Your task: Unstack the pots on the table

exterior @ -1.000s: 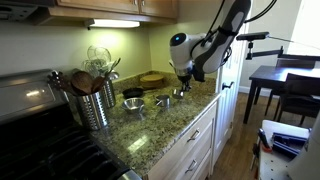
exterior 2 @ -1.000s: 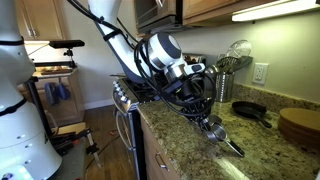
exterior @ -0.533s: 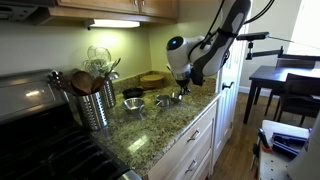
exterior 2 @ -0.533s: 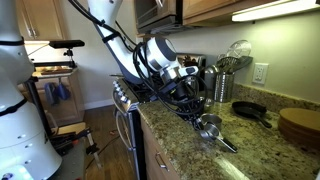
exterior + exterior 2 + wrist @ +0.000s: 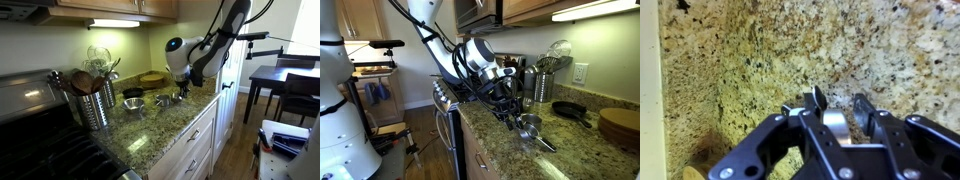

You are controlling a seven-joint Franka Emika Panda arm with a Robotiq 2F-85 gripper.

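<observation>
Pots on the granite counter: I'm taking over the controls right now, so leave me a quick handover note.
Gripper: low over the table, jaws either side of a shiny steel piece in the wrist view; opening, letting it go.
Pot: on the granite at the gripper, handle pointing outward.
Steel vessel: further along the counter.
Done: unclear.
Left: check whether any pots are nested; too small to tell.

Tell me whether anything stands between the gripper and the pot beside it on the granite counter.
Nothing visible does. The gripper is right at the pot; in the wrist view a shiny steel part of it lies between the jaws, over the granite table. The jaws are opening, letting it go.
</observation>
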